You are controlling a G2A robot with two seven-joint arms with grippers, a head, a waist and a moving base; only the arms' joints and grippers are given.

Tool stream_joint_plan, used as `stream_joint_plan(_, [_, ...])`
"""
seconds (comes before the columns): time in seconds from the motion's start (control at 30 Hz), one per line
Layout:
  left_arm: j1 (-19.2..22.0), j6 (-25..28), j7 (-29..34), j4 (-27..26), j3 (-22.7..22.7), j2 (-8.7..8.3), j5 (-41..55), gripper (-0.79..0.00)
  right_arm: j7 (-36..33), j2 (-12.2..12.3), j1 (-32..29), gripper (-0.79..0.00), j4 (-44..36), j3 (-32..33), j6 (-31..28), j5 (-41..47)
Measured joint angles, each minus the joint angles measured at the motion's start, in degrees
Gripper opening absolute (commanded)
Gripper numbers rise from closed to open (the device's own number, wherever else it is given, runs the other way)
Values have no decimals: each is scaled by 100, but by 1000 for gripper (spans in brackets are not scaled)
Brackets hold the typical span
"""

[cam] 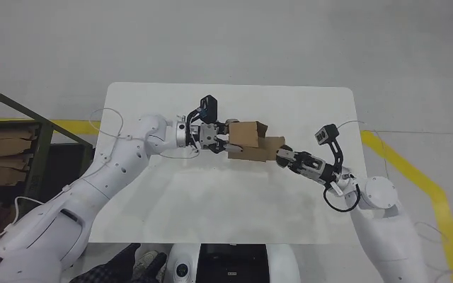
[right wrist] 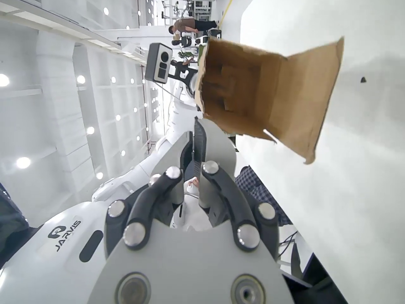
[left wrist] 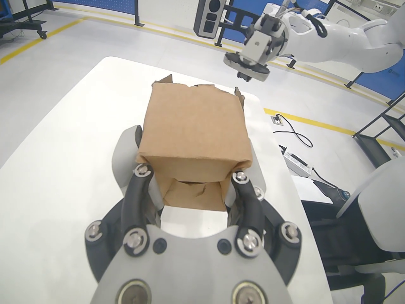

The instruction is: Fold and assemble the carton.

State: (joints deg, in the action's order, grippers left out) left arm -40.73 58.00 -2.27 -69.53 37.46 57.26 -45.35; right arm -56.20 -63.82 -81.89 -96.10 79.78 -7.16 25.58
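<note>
**Item 1: carton [cam: 246,134].** Brown cardboard, part-assembled. You find it on its side over the middle of the worktop [cam: 141,205], between the two arms. It appears raised off the surface, with its shadow lying apart from it. The walls are squared up. The end towards the right arm is open, and folded flaps show at the back of the inside. One large flap stands out wide from the open end, and the rim beside it is ragged.

**Item 2: left pincer [left wrist: 190,175].** Clamped on the carton. Its fingers [left wrist: 125,156] sit one on each outer side of the end nearer that arm.

**Item 3: right pincer [right wrist: 207,137].** Its fingers are drawn together with nothing between them. The tips lie just beside the rim of the carton's open end. You cannot tell whether they touch it.

**Item 4: worktop.** White, with rounded corners. You see a small dark speck [right wrist: 363,79] on it, near the spread flap.

**Item 5: surroundings.** Flat cardboard [cam: 15,145] is stacked in a dark rack on the floor, off the worktop on the left arm's side. A yellow floor line [cam: 403,170] runs past on the right arm's side.
</note>
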Motion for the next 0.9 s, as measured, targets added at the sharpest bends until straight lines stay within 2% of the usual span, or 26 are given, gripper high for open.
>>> stream_joint_plan(0.2, [-7,0,1,45,51,34,29,-326,58,-24,153,-785,134,-299,189,-80])
stream_joint_plan(0.53, [-151,0,71,-237,119,38,-61,-299,441,-76,515,-785,418,-613,317,-140])
stream_joint_plan(0.9, [-219,0,206,-394,118,45,-45,-296,385,-102,715,-785,474,-869,335,-178])
